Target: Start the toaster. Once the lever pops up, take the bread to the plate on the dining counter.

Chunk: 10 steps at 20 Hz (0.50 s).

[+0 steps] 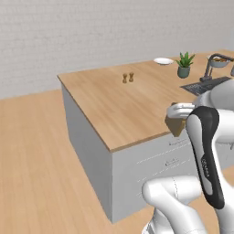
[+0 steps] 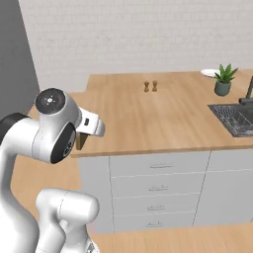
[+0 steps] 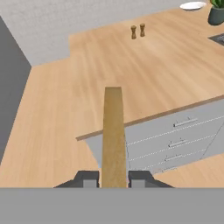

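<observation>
1. One bread slice (image 3: 113,135).
2. One plate (image 1: 163,61).
3. Two shakers (image 1: 128,78).
4. One potted plant (image 1: 184,65).
5. One sink (image 2: 236,118) with one tap (image 1: 208,68).
6. One bowl (image 1: 219,61).
7. One counter (image 1: 119,109).

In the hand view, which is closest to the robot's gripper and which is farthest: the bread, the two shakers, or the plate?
1. Bread: held edge-on in the gripper.
2. Shakers: mid-counter, up and ahead.
3. Plate: far end of the dining counter, beside the potted plant.
</observation>
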Tool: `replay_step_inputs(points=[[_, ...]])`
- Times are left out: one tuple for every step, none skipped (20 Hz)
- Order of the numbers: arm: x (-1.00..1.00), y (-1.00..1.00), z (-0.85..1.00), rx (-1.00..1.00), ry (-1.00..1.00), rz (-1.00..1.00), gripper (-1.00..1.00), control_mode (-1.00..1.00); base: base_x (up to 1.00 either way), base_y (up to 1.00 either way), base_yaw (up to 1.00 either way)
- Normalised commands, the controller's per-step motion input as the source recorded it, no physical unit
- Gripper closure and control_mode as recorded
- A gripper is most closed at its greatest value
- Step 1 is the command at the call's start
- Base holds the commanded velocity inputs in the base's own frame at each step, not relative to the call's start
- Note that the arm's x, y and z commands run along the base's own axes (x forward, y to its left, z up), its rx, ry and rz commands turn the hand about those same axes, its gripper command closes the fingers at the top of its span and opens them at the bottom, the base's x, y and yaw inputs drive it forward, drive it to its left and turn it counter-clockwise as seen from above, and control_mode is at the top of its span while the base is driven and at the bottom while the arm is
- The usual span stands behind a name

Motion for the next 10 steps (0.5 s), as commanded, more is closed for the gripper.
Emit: replay_step_inputs(points=[[0.0,0.0,0.0,0.0,0.0,0.0,1.0,1.0,0.11,1.0,0.06],[0.0,0.0,0.0,0.0,0.0,0.0,1.0,1.0,0.26,1.0,0.04],[0.0,0.0,0.0,0.0,0.0,0.0,1.0,1.0,0.62,0.99,0.01],[0.0,0.0,0.0,0.0,0.0,0.0,1.0,1.0,0.73,0.97,0.0],[0.0,0.0,0.0,0.0,0.0,0.0,1.0,1.0,0.74,0.98,0.0],[0.0,0.0,0.0,0.0,0.0,0.0,1.0,1.0,0.76,0.97,0.0],[0.0,0.0,0.0,0.0,0.0,0.0,1.0,1.0,0.8,0.99,0.0],[0.0,0.0,0.0,0.0,0.0,0.0,1.0,1.0,0.83,0.94,0.0],[0.0,0.0,0.0,0.0,0.0,0.0,1.0,1.0,0.84,0.94,0.0],[0.0,0.0,0.0,0.0,0.0,0.0,1.0,1.0,0.81,0.99,0.0]])
